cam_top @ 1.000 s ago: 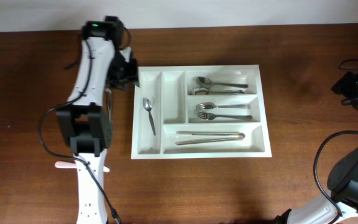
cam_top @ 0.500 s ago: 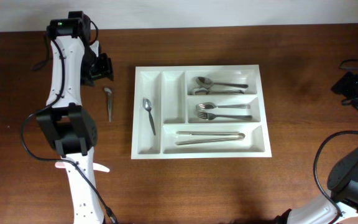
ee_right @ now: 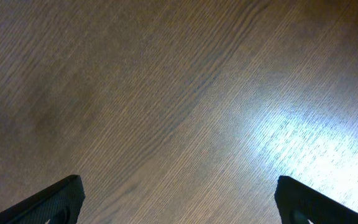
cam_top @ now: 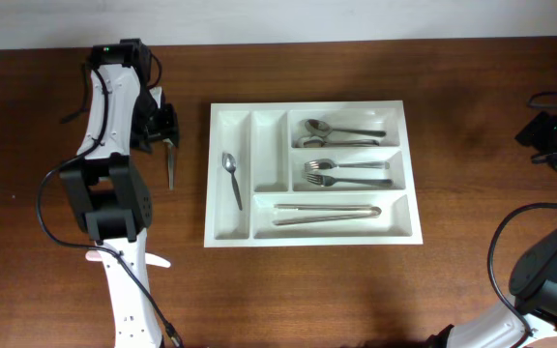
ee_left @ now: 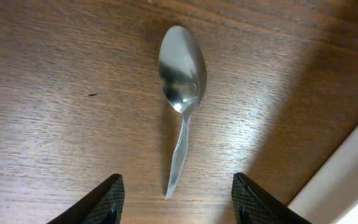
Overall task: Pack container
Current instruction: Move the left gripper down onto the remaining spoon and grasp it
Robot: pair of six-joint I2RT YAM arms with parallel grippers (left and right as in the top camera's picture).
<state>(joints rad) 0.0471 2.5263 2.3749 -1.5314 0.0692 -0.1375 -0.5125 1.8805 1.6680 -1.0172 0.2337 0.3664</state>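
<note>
Arms reach in from the table's (cam_top: 453, 290) near edge: the left arm (cam_top: 124, 193) from near the left corner, the right arm (cam_top: 549, 266) at the near right corner. The right wrist view shows only bare wood under the right gripper (ee_right: 179, 202). Its fingers (ee_right: 55, 199) are spread wide with nothing between them.

Farther in, about midway between the near and far edges and close to the table's middle, sits the container (cam_top: 219, 232), a white tray with its long sides parallel to the near edge. Two long narrow compartments run near to far on its left side and three wide ones are stacked on its right. The nearest wide compartment holds tongs (cam_top: 327, 212), the middle one holds forks (cam_top: 346, 172), and the farthest holds spoons (cam_top: 341, 132). A small spoon (cam_top: 232, 179) lies in the leftmost narrow compartment.

Just left of the tray, not touching it, a loose spoon (cam_top: 171, 169) lies flat on the wood, parallel to the tray's left wall. Over its far end, toward the far left corner, hangs the left gripper (cam_top: 162, 130). In the left wrist view its fingers (ee_left: 101, 199) stand apart. The tip of the spoon's handle lies between them and touches neither, while the bowl points away. A white corner of the tray shows at that view's lower right.
</note>
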